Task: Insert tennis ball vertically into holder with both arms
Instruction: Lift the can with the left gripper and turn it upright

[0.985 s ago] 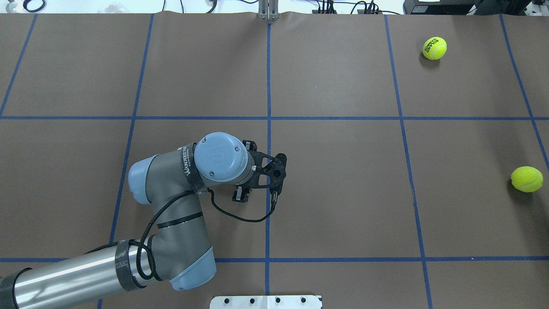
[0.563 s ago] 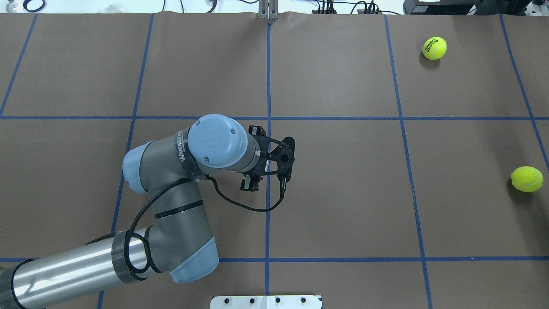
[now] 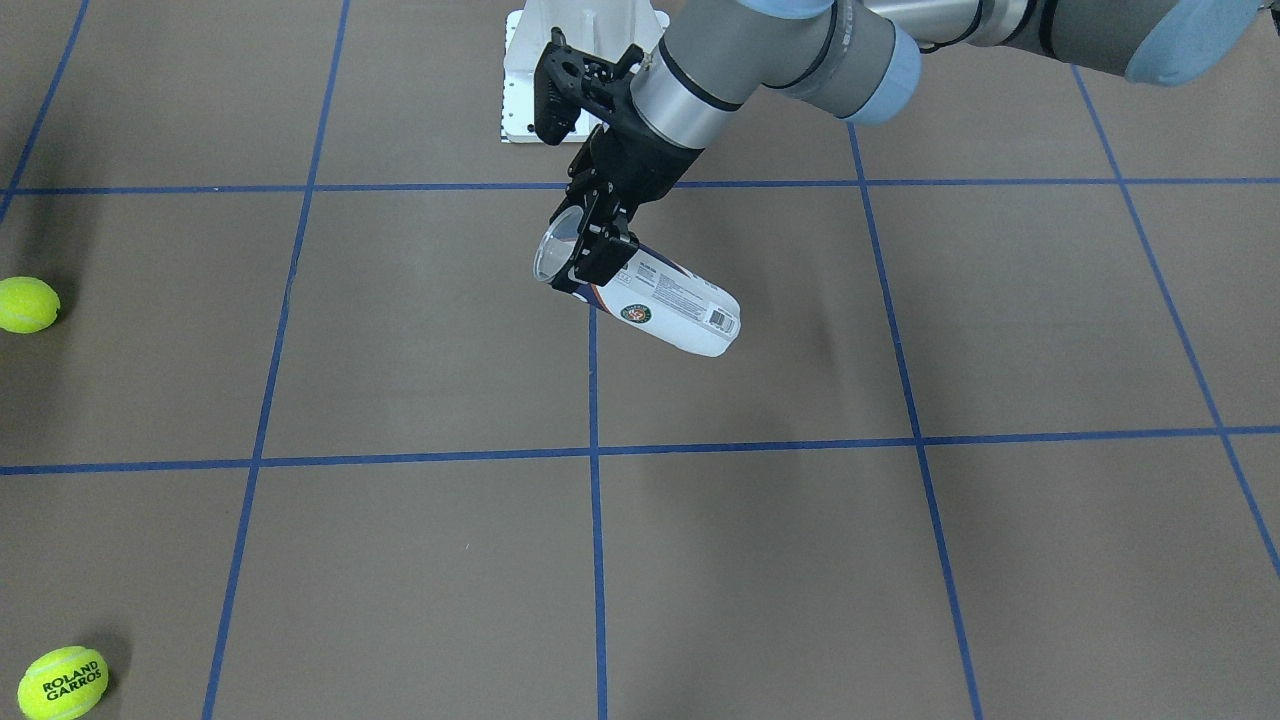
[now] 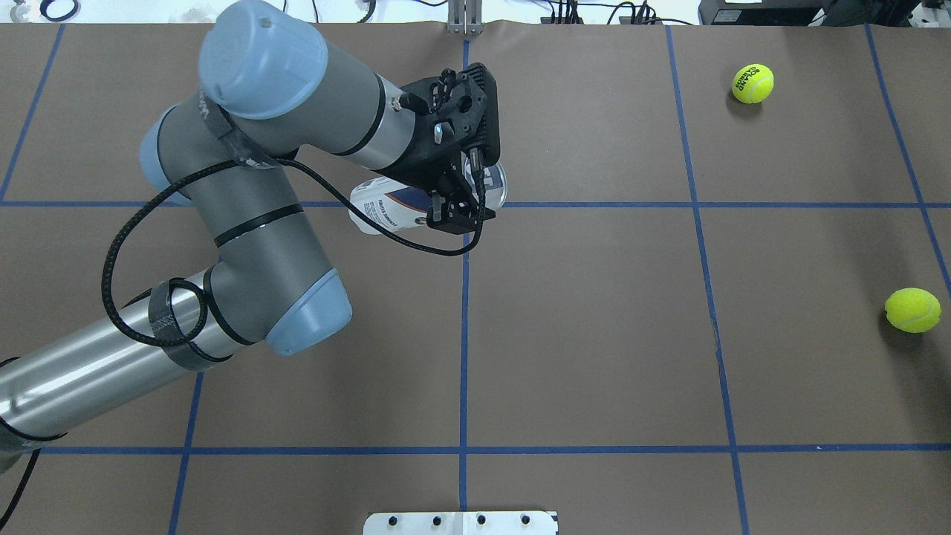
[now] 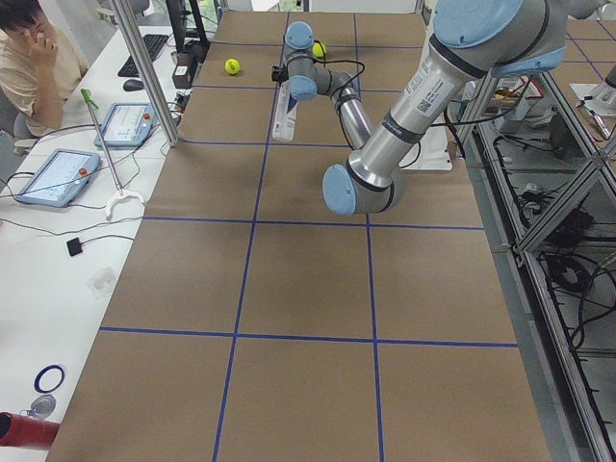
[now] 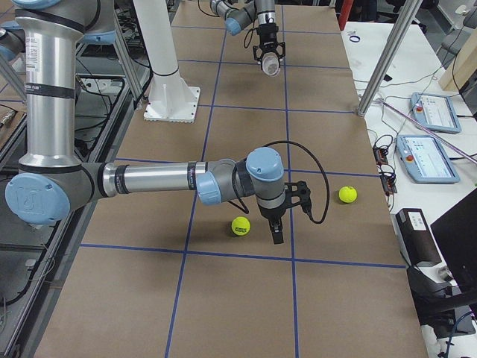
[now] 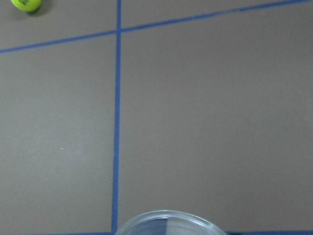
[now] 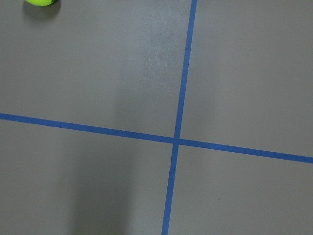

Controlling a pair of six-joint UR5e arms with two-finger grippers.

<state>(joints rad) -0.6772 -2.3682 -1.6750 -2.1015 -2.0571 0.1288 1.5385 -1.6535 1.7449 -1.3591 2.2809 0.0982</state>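
Note:
My left gripper is shut on the holder, a white and navy tube, close to its clear open mouth. The holder hangs tilted above the table under my left gripper, and its rim shows in the left wrist view. One tennis ball lies at the right edge, another tennis ball at the far right. My right gripper appears only in the exterior right view, beside a ball; it is open.
The white pedestal base stands at the near table edge. Blue tape lines grid the brown table. A person sits by tablets at a side desk. A metal post rises at the table's far edge.
The left arm has risen and swung toward the far side of the table. The holder, hidden under the wrist before, now shows in its gripper. Both balls lie where they were.

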